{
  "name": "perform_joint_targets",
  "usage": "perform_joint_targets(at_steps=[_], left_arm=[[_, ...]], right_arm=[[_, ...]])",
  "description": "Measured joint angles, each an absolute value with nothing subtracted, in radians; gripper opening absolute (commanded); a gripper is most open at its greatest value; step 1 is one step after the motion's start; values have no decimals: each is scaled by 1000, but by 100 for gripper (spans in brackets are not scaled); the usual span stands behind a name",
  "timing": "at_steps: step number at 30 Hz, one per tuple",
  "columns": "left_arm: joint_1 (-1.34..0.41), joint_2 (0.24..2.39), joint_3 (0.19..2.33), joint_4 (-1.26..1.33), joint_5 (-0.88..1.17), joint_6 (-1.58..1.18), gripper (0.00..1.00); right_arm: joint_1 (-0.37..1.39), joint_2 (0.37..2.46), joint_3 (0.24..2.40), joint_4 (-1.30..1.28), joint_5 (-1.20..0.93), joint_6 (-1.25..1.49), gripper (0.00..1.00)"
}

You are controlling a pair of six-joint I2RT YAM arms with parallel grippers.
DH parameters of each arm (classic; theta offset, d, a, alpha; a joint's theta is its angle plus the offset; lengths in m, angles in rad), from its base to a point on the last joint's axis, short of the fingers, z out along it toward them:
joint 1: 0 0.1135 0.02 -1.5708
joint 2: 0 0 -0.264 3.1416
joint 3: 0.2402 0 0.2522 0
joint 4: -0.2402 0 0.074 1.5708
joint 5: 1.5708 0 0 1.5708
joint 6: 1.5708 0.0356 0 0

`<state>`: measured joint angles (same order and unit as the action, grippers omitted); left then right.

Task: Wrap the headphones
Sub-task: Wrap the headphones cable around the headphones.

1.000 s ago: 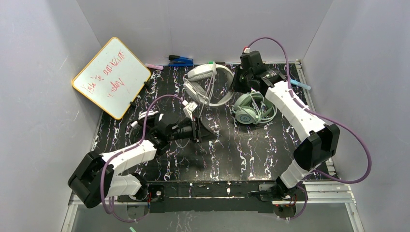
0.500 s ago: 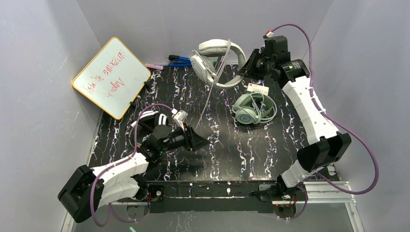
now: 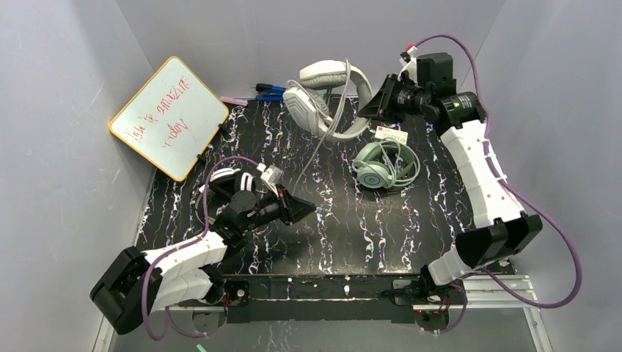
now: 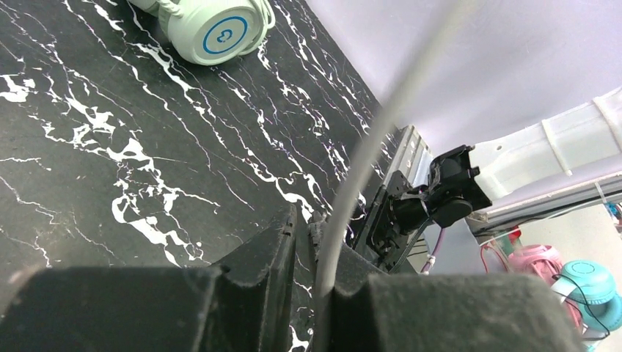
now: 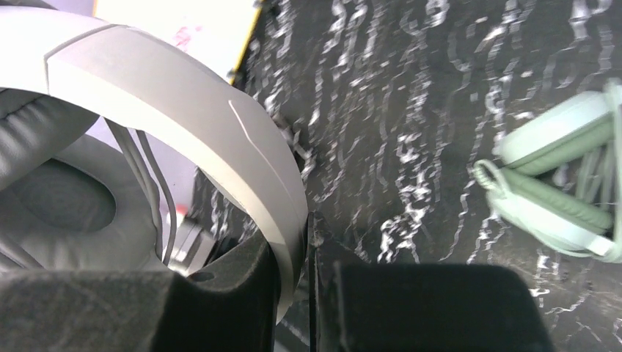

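Note:
My right gripper (image 3: 375,110) is shut on the headband of the light grey headphones (image 3: 326,94), holding them up at the back of the table. The band (image 5: 183,110) sits pinched between its jaws (image 5: 308,220). Their grey cable (image 3: 323,143) hangs down to my left gripper (image 3: 309,210), low over the middle of the table. That gripper (image 4: 304,220) is shut, with the cable (image 4: 381,125) running into it along the right finger. The mint-green headphones (image 3: 381,167) lie on the table with their cable coiled round them. The black-and-white headphones (image 3: 220,180) lie partly hidden behind my left arm.
A whiteboard (image 3: 170,116) with red writing leans at the back left. A blue tool (image 3: 273,92) and a pink marker (image 3: 235,101) lie along the back edge. A small white card (image 3: 391,135) lies below the right gripper. Grey walls stand close on three sides.
The right gripper has lifted the grey headphones up and back off the table. The left gripper has closed on the hanging cable.

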<state>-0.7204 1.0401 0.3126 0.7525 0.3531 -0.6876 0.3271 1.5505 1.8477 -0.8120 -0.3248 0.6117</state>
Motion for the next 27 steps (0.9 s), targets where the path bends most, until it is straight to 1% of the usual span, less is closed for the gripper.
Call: perform_joint_targets(at_steps=[5, 8, 11, 14, 16, 18, 21, 27], left_arm=[[-691, 1163, 339, 830, 430, -687, 20], [-651, 1262, 392, 896, 507, -703, 34], [-582, 1370, 469, 970, 603, -745, 41], [-509, 1441, 538, 990, 655, -778, 47], [-467, 1479, 574, 987, 675, -795, 56], [-434, 1507, 606, 987, 690, -806, 58], [-407, 1536, 648, 987, 701, -817, 57], [-377, 1589, 716, 986, 699, -828, 56]], right_arm=[[321, 1459, 1764, -782, -573, 552, 1], [333, 1426, 1737, -785, -680, 482, 1], [333, 1401, 1709, -794, -726, 401, 1], [333, 1376, 1651, -824, -779, 350, 1], [341, 1357, 1608, -833, -823, 326, 1], [358, 1331, 1563, -842, -855, 296, 1], [386, 1311, 1542, -868, -875, 270, 1], [432, 1309, 1542, -924, -827, 228, 1]])
